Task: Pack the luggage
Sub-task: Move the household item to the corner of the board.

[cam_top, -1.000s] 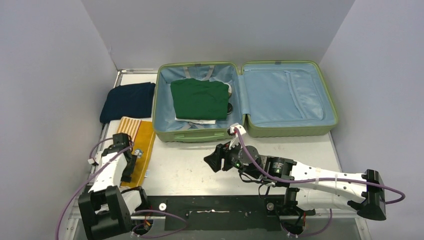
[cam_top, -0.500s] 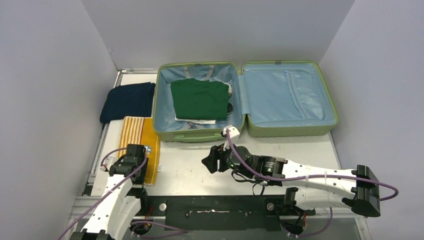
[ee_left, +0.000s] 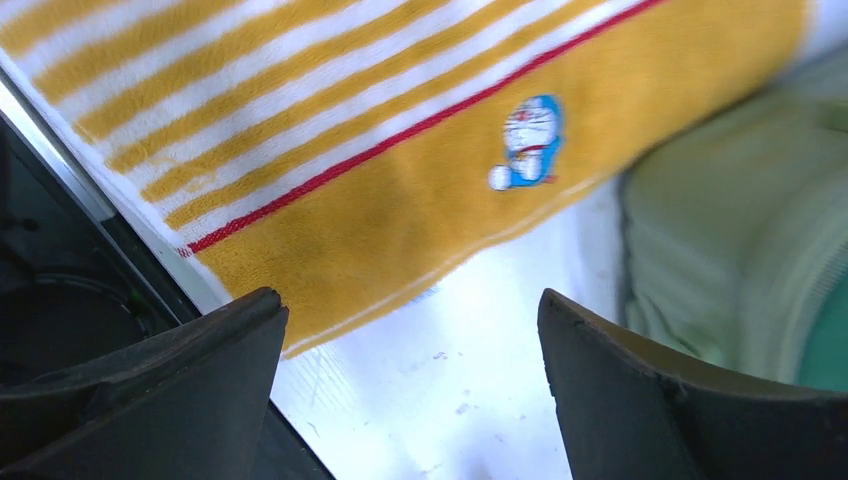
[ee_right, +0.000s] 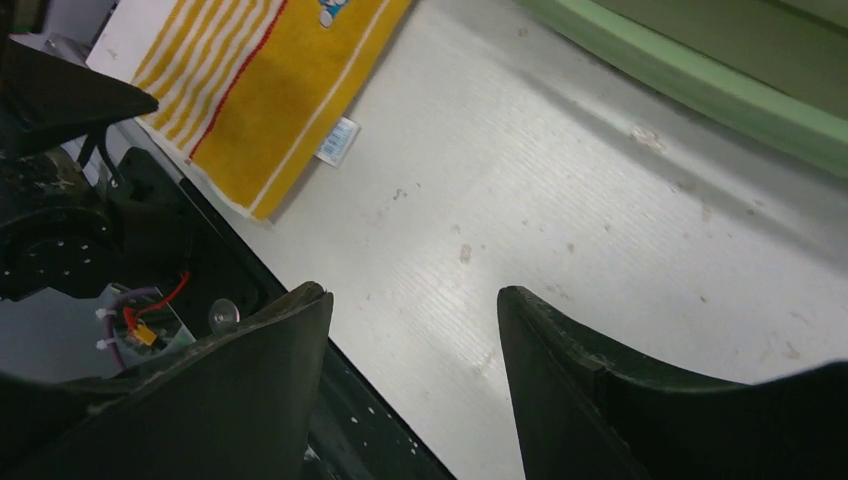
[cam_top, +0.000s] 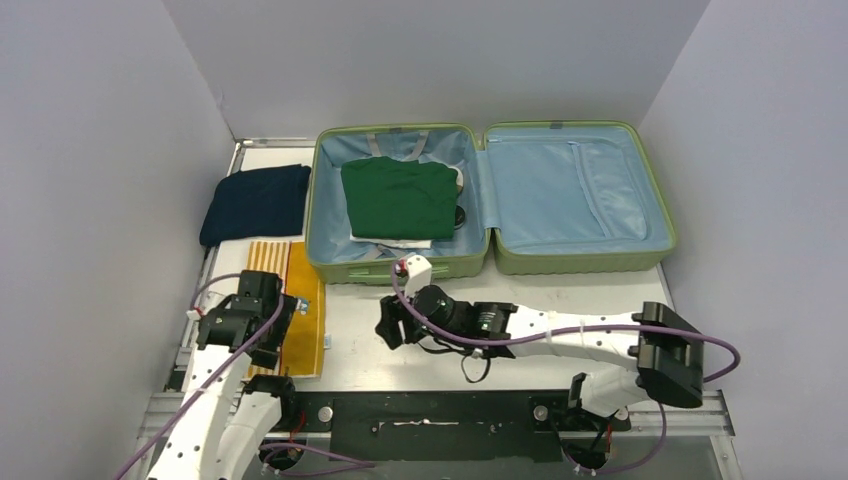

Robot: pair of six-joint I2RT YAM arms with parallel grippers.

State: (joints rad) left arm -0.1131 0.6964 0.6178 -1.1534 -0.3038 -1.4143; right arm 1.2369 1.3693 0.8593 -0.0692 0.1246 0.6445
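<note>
Two hands are hanging low over the desk, both with fingers spread and nothing between them. Seen from the top view, the luggage is lying open at 12 to 1 o'clock on the desk, its two halves side by side. A folded green garment is sitting in the left half, while the right half is showing only its blue lining. A navy garment is lying at 10 o'clock, just beside the luggage. A yellow striped towel is lying flat at 8 o'clock, its far end near the front wall of the luggage. The left hand is hovering over the towel's left part. Its wrist view is showing the open hand above the towel, a cartoon patch and the luggage at 3 o'clock. The right hand is reaching toward 9 o'clock, near the middle of the desk, just in front of the luggage. Its wrist view is showing the parted hand above bare desk, the towel with a small label at 11 o'clock, and the luggage at 1 o'clock.
</note>
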